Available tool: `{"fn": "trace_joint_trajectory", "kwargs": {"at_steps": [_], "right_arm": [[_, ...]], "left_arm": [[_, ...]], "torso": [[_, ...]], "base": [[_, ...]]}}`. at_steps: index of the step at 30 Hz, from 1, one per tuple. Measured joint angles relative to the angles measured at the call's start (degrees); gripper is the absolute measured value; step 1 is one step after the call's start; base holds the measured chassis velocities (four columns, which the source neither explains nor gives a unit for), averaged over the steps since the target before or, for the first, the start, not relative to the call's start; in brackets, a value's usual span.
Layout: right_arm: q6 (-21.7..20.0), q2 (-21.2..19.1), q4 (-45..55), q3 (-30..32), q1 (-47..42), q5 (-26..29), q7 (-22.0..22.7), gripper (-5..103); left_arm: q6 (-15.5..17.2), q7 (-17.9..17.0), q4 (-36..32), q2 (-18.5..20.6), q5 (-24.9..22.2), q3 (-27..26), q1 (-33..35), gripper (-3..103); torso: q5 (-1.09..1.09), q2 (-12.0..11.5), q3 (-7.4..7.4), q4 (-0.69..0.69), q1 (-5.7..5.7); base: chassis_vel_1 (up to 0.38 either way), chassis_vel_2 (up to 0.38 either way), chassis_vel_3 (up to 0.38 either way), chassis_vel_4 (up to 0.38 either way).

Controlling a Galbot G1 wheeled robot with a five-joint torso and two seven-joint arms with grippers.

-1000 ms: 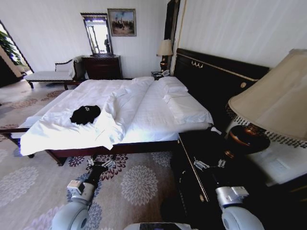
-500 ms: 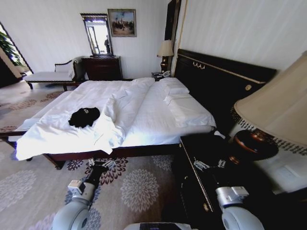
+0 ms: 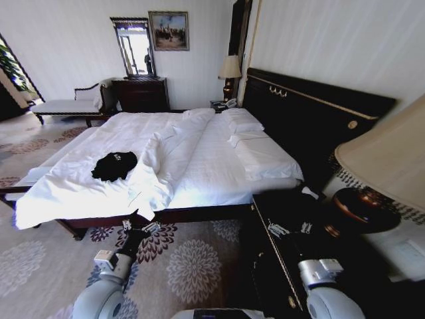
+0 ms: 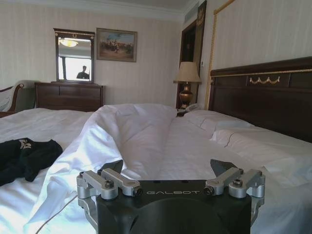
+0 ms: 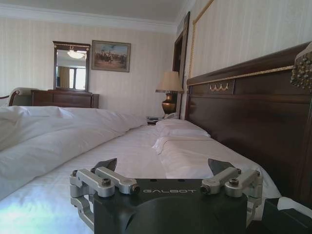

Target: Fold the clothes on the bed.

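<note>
Since a moment ago the near part of the head view has slid: the lampshade (image 3: 388, 159) at the right sits further toward the edge and more of the headboard (image 3: 312, 109) shows, so the camera has moved forward, not the furniture. From the head, one bed (image 3: 73, 193) stands ahead with one black T-shirt (image 3: 114, 165) crumpled on its near left part, beside a bunched ridge of duvet (image 3: 159, 163). Two arms hang low in front: the left gripper (image 3: 141, 227) over the flowered carpet (image 3: 192, 259), short of the bed frame, with the shirt well beyond it and to its left; the right gripper (image 3: 289, 228) over the dark nightstand (image 3: 292, 206), well apart from the shirt.

From the left wrist, the left gripper (image 4: 168, 168) has its two fingers spread wide and nothing between them; the T-shirt (image 4: 24, 158) lies on the sheet off to one side, past the duvet fold.

From the right wrist, the right gripper (image 5: 163, 166) is likewise spread wide and empty, facing two pillows (image 5: 183, 129) by the headboard (image 5: 243, 112).
</note>
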Motion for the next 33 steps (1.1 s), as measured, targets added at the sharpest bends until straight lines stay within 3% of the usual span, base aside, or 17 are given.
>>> {"fn": "trace_joint_trajectory", "kwargs": {"at_steps": [33], "right_arm": [[-0.63, 0.27, -0.3, 0.02, -0.03, -0.46, 0.4, 100]], "left_arm": [[-1.58, 0.0, -0.32, 0.01, -0.34, 0.61, -0.41, 100]], "torso": [[0.0, 0.0, 0.0, 0.0, -0.01]], "base": [[-0.071, 0.069, 0.076, -0.073]]}}
